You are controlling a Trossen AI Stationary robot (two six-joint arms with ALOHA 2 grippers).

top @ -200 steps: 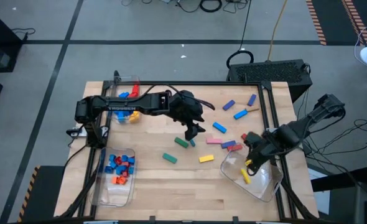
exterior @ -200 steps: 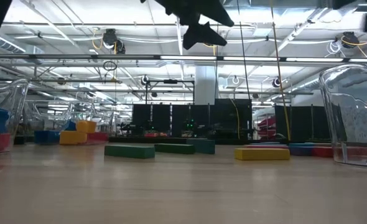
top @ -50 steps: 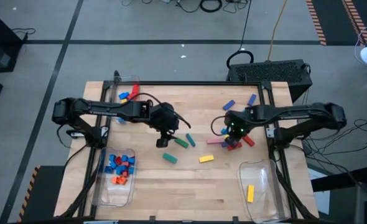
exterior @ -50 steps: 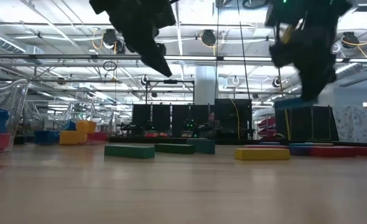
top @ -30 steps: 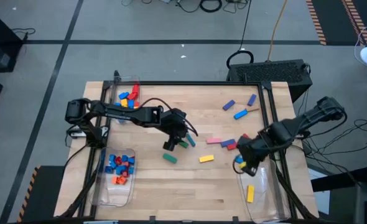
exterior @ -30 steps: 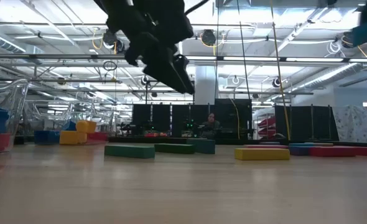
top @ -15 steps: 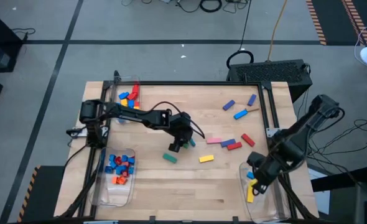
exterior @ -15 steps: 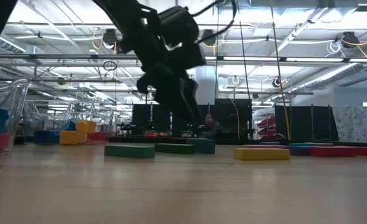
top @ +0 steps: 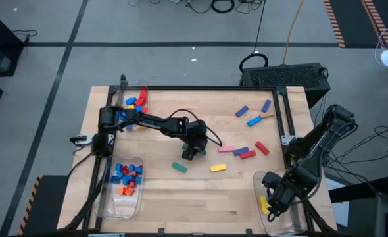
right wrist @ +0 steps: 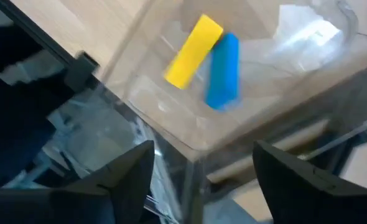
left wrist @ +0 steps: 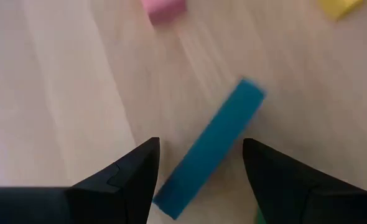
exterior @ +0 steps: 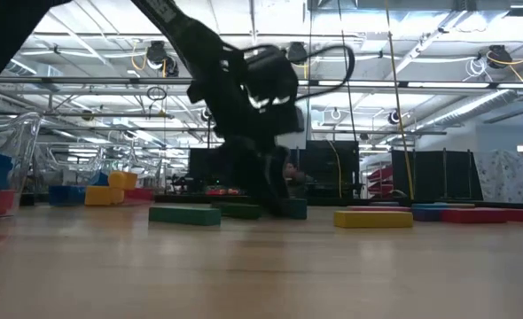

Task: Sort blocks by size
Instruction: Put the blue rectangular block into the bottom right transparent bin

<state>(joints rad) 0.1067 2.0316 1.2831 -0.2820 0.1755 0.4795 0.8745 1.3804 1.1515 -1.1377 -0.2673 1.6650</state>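
Observation:
Loose blocks lie across the wooden table: a green bar (top: 179, 167), a yellow one (top: 218, 168), and pink, blue and red ones (top: 240, 151). My left gripper (top: 189, 153) is low over the table's middle, open, with one finger on each side of the near end of a teal bar (left wrist: 211, 146) that stands on its long narrow edge; I cannot tell whether they touch it. My right gripper (top: 271, 199) hangs open above the clear bin (top: 287, 212) at the near right. In that bin lie a yellow bar (right wrist: 193, 51) and a blue bar (right wrist: 223, 70), clear of the fingers.
A clear bin with small blue, red and orange cubes (top: 127, 179) stands at the near left. Another bin with medium bricks (top: 135, 101) stands at the far left. Blue and purple blocks (top: 253, 121) lie at the far right. The bare wood near the front edge is free.
My left gripper has come down onto the teal bar. My right gripper has swung toward the near edge with a blue bar, turned about, and let it go; the bar now lies in the near right bin beside the yellow one.

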